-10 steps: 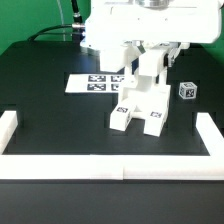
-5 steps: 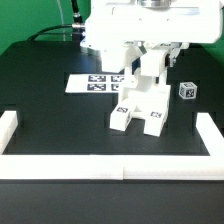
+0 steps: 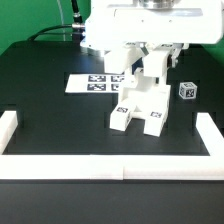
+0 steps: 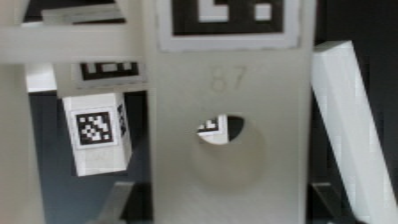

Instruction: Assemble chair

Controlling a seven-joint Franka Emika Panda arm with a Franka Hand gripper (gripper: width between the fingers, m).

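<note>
Grip: my hand (image 4: 226, 203) was clamped on the upright white plastic slab (image 4: 214, 105).
Care: I judged squareness to the small white blocky plastic chair (image 3: 140, 108) mattered most.

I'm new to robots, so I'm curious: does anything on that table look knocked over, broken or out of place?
Nothing stands out. The chair sits under the claw with no piece visibly tipped or broken. One small tagged block lies apart at the exterior view's right, probably a loose part waiting.
</note>
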